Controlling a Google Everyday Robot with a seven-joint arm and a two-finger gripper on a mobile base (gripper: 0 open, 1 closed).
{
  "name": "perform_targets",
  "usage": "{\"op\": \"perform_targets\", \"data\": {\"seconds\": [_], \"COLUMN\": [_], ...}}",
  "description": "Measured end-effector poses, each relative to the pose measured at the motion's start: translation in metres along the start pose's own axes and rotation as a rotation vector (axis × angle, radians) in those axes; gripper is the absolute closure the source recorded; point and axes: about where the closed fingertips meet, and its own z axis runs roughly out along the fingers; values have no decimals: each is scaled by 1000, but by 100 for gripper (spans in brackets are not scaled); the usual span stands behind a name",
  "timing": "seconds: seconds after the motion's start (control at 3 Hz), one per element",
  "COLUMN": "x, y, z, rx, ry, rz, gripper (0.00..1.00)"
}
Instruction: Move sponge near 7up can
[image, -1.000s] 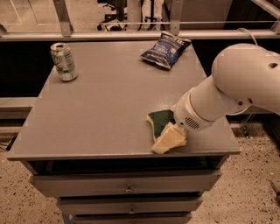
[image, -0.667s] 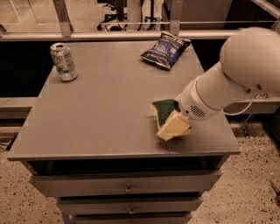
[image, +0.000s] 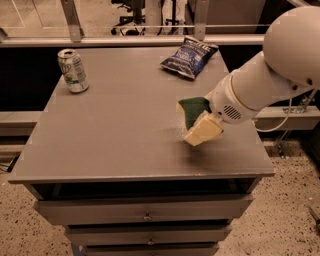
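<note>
The sponge (image: 199, 125), dark green on top with a pale yellow foam base, hangs tilted just above the right part of the grey table (image: 110, 135), with its shadow below it. My gripper (image: 209, 119) is at the end of the big white arm coming in from the right and is shut on the sponge; the wrist hides most of it. The 7up can (image: 73, 70), white and green with a silver top, stands upright at the table's far left corner, well apart from the sponge.
A crinkled blue chip bag (image: 189, 56) lies at the table's far right, just behind the sponge. Drawers (image: 145, 210) sit below the table front. A railing and glass run along the back edge. A cable hangs at the right.
The arm has risen and moved back and to the right, carrying the sponge up off the table's front right area and away from the front edge.
</note>
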Motion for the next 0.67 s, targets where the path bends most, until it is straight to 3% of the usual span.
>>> {"op": "perform_targets", "data": {"seconds": [0.33, 0.67], "x": [-3, -37], "y": [-1, -12], "z": [2, 16], "rx": [2, 19], "ry": [-5, -60], "rz": [-4, -48], "gripper": [100, 100]}}
